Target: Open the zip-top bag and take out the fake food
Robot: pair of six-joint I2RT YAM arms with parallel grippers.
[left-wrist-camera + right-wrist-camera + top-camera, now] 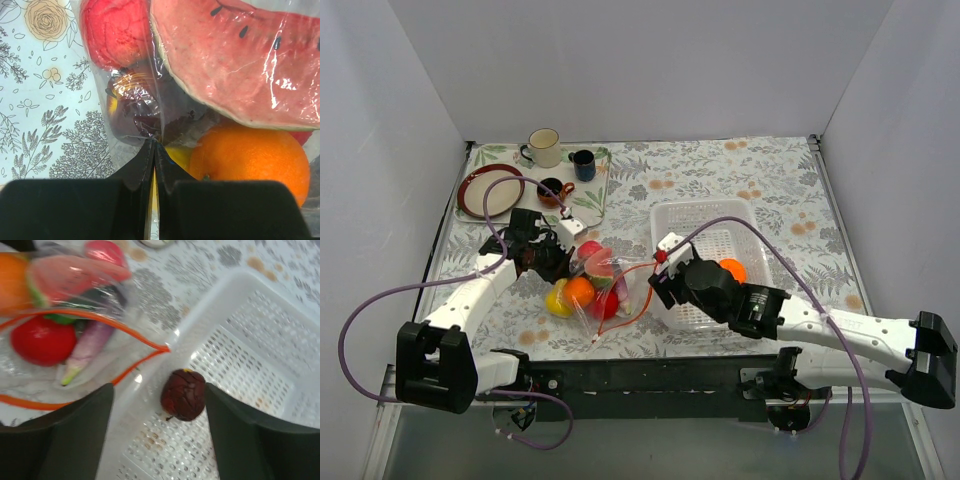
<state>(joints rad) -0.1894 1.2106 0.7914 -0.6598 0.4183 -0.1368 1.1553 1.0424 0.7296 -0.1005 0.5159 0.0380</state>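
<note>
The clear zip-top bag lies left of centre, its orange-red zip strip spread open toward the basket. Inside are a watermelon slice, an orange ball, a red fruit, a red tomato and a purple piece. My left gripper is shut on the bag's plastic at its far left side. My right gripper is open over the white basket's left end, its jaws empty and well above a dark red fruit lying in the basket. Another orange ball is in the basket.
A floral tray at the back left holds a cream mug, a dark blue mug and a brown mug. A red-rimmed plate lies beside them. White walls close in three sides.
</note>
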